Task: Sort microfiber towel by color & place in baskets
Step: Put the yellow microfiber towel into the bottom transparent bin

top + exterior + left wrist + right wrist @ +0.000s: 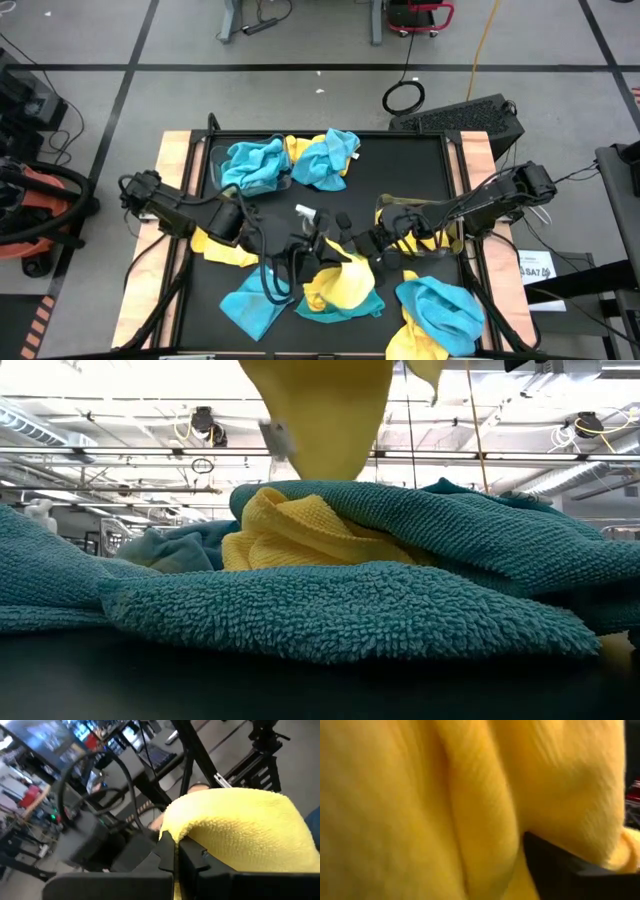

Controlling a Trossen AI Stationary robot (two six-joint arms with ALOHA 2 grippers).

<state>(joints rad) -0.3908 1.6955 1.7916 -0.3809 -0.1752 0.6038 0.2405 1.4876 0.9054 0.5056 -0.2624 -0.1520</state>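
A yellow towel hangs in mid-table between my two grippers; in the low view its lower end hangs just above a heap of turquoise and yellow towels. My left gripper is shut on it. My right gripper is right against the same towel from the right, and yellow cloth fills its wrist view. One clear basket at the far left holds turquoise towels. Another basket at the right holds yellow cloth. My left gripper pinches a fold of the yellow towel between its two shut fingers, coming nearly level from the table's left. The cloth bulges over the fingers and hangs below them. Whether its lower end touches the heap I cannot tell.
More turquoise and yellow towels lie near the front left, the front right and at the far edge. A small clear spray bottle lies mid-table. Wooden rails border the black mat.
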